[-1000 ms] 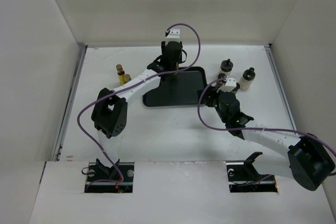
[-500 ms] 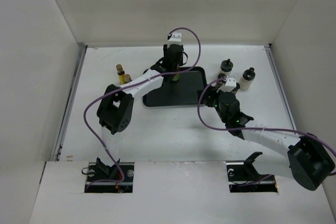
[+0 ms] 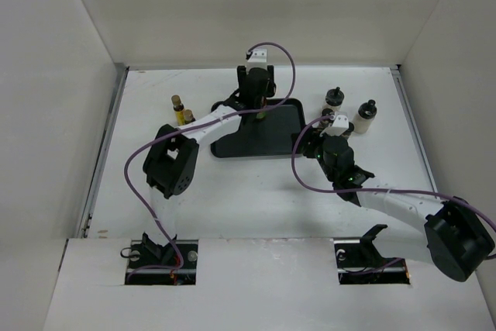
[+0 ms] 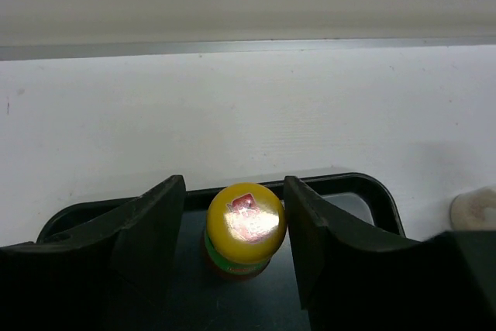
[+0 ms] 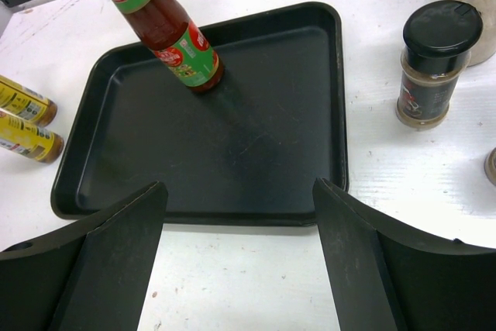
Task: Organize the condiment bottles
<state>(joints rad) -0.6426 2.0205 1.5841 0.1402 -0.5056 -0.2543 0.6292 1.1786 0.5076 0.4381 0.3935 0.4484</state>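
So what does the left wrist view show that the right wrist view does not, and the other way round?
Only the left wrist view shows the yellow cap of the red-sauce bottle from above, with the jaws of the left gripper on either side of it. Only the right wrist view shows that bottle's side and green label, two yellow-labelled bottles beside the black tray, and a short dark jar off the tray's other side. Both show the red-sauce bottle standing in the black tray.
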